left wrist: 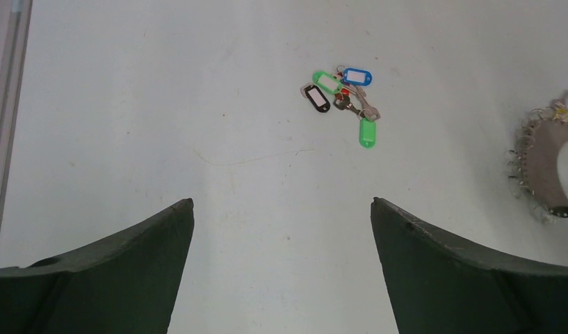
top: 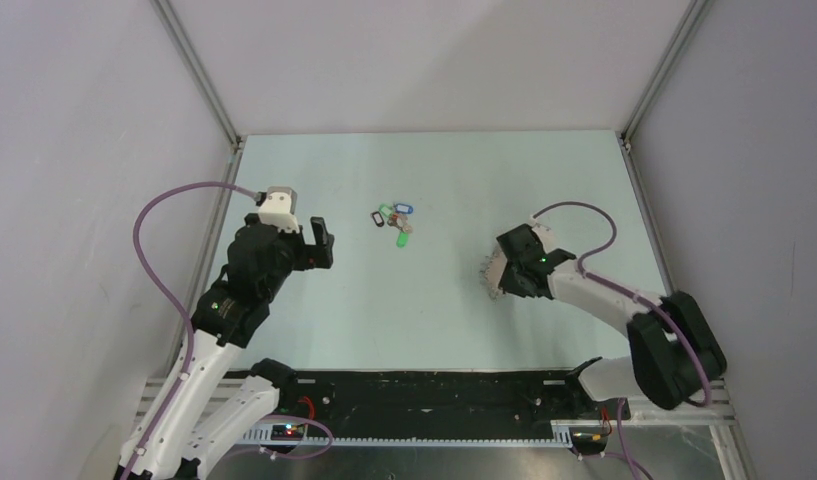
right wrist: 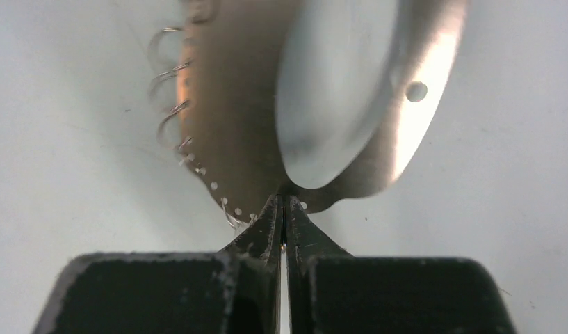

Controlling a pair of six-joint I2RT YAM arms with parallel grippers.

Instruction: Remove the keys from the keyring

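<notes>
My right end effector (right wrist: 284, 203) is pinched tight on the rim of the big tan-grey metal keyring (right wrist: 239, 125), at the right of the pale desk (top: 434, 320). The band looks thin, stiff, light and likely slick, so that flat edge seems the best hold. My left end effector (left wrist: 282, 203) gapes empty, facing small keys (left wrist: 342, 97) with blue, green and black plastic tags mid-desk; no writing is legible.

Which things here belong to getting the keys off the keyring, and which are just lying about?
Job: keyring, pinched by the shut right gripper; keys with coloured tags, loose on the table; left gripper, open, holding nothing.
Just there: purple cables; black rail at the arm bases.
</notes>
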